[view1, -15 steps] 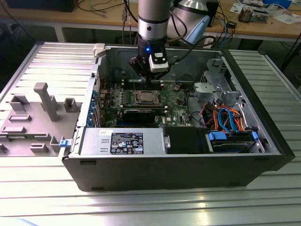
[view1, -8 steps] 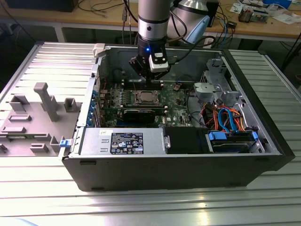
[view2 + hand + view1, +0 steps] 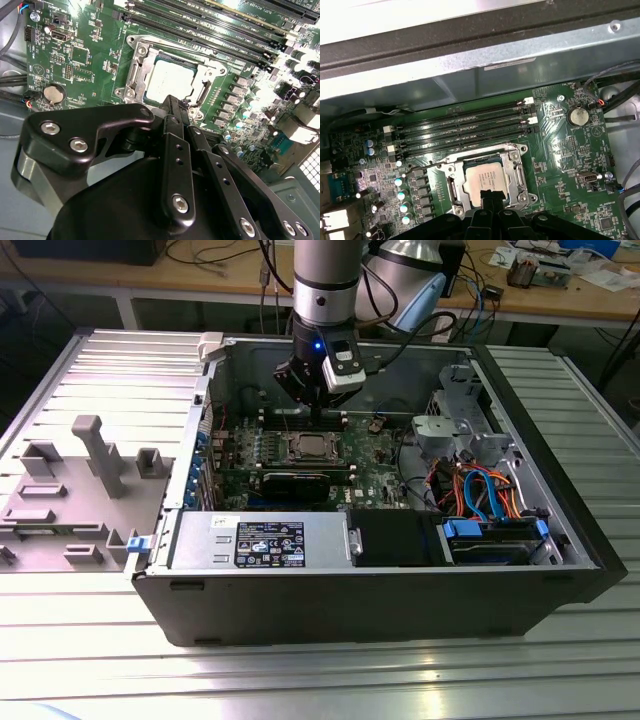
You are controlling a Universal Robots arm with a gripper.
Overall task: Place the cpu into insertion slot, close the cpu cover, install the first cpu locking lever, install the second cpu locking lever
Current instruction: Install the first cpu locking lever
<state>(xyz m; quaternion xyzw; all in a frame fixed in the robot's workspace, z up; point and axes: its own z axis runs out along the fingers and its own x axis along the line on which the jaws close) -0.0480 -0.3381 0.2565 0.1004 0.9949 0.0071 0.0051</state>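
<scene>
Inside the computer case (image 3: 330,605), gripper (image 3: 316,408) hovered clenched on nothing, tips just above one edge of the cpu (image 3: 485,179), cpu cover (image 3: 519,170) flat around it

We see our arm (image 3: 325,275) standing upright at the far middle of the scene in the exterior view, its wrist (image 3: 322,340) directly above the gripper (image 3: 317,415), which points straight down. In the second wrist view our two fingers (image 3: 175,150) lie pressed together, tips meeting with nothing between them. The black links (image 3: 85,130) spread to either side behind them.
</scene>
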